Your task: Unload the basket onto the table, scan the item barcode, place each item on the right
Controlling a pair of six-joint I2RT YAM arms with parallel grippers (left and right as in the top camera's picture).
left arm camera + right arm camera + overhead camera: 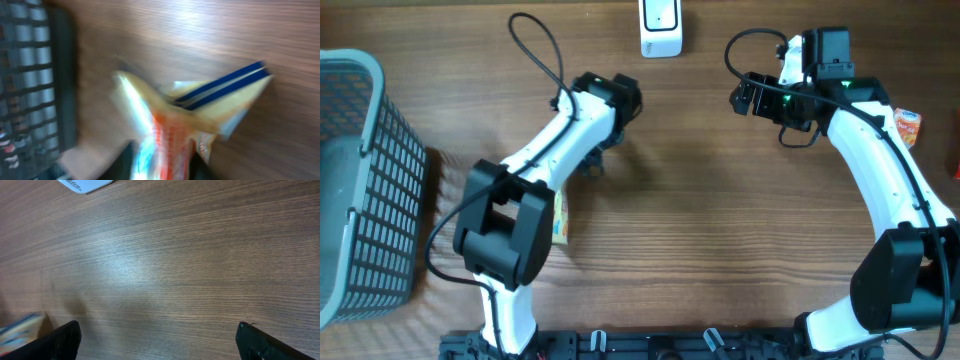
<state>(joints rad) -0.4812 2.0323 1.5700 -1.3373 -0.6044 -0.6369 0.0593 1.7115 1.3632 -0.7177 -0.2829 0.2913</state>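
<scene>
The item is a snack packet [200,107], yellow and silver with blue stripes and a red-orange middle, and it is heavily blurred in the left wrist view. It lies between the dark fingers of my left gripper [165,162], which flank it closely, but the blur hides whether they still pinch it. From overhead only its edge [560,215] shows beside the left arm, below the left gripper [588,162]. The white scanner [660,28] stands at the table's far edge. My right gripper [750,97] hovers open over bare wood, with nothing between its fingers [60,340].
A grey wire basket [360,190] stands at the left, close to the packet, and appears as dark mesh [35,85] in the left wrist view. Another orange packet [908,125] lies at the far right. A corner of the scanner [85,184] shows in the right wrist view.
</scene>
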